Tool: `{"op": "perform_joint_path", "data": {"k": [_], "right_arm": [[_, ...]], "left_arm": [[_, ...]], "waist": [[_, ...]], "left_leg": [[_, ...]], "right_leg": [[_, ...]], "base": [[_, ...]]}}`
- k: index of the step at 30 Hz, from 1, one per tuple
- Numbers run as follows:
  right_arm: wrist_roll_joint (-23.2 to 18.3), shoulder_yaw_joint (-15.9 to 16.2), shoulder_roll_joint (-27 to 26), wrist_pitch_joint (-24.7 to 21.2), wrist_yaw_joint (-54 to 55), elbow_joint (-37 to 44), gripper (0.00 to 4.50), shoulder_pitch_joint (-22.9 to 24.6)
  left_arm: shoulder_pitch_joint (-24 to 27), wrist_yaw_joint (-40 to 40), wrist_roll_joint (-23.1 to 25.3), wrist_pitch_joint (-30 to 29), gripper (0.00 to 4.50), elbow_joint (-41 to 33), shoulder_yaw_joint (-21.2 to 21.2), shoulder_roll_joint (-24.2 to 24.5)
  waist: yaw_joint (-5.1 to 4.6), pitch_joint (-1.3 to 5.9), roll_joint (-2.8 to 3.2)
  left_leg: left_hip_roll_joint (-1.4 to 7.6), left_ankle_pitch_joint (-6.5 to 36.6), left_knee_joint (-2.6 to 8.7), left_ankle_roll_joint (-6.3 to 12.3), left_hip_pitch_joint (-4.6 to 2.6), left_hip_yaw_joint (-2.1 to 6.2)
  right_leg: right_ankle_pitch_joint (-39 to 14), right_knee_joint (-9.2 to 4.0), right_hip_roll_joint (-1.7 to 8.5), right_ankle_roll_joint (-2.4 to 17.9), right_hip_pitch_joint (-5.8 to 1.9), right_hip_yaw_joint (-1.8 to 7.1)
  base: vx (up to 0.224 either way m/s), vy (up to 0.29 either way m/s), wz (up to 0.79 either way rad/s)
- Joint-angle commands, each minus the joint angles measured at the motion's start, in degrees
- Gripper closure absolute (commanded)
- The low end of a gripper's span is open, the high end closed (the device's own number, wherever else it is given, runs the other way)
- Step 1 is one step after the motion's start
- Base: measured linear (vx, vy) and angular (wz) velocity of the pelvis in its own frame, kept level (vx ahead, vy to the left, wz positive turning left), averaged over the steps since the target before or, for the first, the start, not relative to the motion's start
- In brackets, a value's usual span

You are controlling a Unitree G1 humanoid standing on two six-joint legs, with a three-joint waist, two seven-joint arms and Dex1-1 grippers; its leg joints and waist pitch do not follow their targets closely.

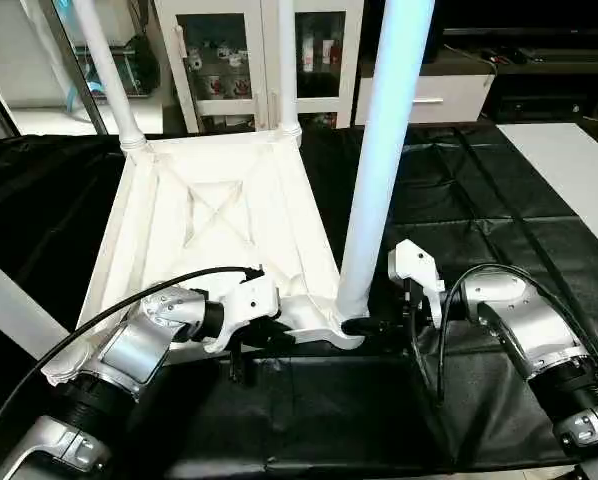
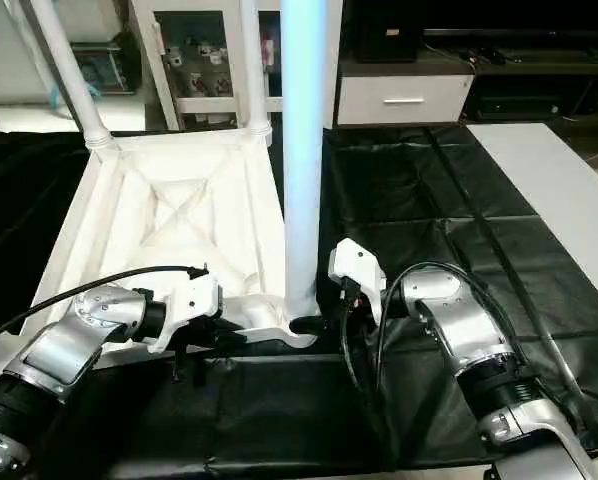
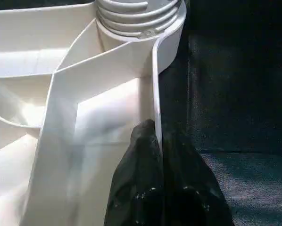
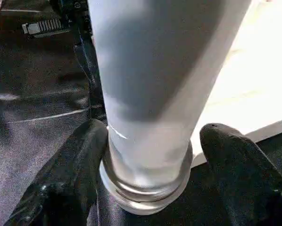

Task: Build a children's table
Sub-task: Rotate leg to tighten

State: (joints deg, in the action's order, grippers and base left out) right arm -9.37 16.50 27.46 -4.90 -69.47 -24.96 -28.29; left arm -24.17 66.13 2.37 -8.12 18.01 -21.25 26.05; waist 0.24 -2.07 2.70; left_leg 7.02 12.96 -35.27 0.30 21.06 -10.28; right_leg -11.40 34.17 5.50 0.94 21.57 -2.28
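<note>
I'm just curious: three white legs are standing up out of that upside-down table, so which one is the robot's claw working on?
The nearest leg, at the corner beside the right gripper; its fingers flank the leg's base. The two far legs stand untouched.

Work surface draped in a black cover [image 1: 479, 200], creased, with fold lines running far to near. A white panel [image 2: 549, 180] lies on its right side. Beyond the far edge — a white glass-door cabinet [image 1: 264, 60] holding small items, indistinct. To its right, a white drawer unit [image 2: 404, 98] beneath a dark shelf.
</note>
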Motion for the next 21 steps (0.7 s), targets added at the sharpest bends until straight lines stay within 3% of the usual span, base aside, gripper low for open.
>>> {"op": "perform_joint_path", "data": {"k": [1, 10, 17, 21], "right_arm": [[0.6, 0.3, -0.2, -1.1, -0.9, -0.1, 1.07, 0.6], [-1.3, 0.1, 0.1, -2.8, -2.9, 2.0, 1.07, 1.6], [-0.7, 0.1, -0.1, -2.8, -2.9, 1.7, 1.07, 1.7], [-0.8, 0.4, -0.1, -2.9, -3.0, 1.9, 1.41, 1.6]], "left_arm": [[0.5, 0.2, 2.0, -0.3, 4.5, 2.3, -2.3, 0.6], [0.5, 0.5, 2.0, -0.1, 4.5, 2.5, -2.4, 0.7], [0.1, 0.5, 2.2, 0.4, 4.5, 3.1, -2.6, 0.8], [0.0, 0.6, 2.3, 0.4, 4.5, 3.2, -2.6, 0.8]], "waist": [[-0.11, 2.51, -0.48], [0.1, 2.55, -0.43], [-0.01, 2.39, -0.31], [-0.03, 2.35, -0.33]], "left_leg": [[6.12, 14.4, 5.68, 2.76, -0.69, 2.36], [6.22, 13.1, 5.64, 3.38, -0.61, 2.28], [6.22, 16.4, 5.91, 1.66, -0.81, 2.36], [6.23, 16.4, 6.0, 1.46, -0.7, 2.4]], "right_leg": [[-9.1, -3.56, 3.8, 15.6, -1.56, 2.38], [-7.7, -3.49, 3.88, 15.9, -1.6, 2.32], [-11.1, -3.8, 3.81, 15.2, -1.36, 2.38], [-10.3, -3.75, 3.83, 15.1, -1.38, 2.42]], "base": [[0.0, 0.0, 0.0], [0.0, 0.0, 0.0], [0.0, 0.0, 0.0], [0.0, 0.0, 0.0]]}}
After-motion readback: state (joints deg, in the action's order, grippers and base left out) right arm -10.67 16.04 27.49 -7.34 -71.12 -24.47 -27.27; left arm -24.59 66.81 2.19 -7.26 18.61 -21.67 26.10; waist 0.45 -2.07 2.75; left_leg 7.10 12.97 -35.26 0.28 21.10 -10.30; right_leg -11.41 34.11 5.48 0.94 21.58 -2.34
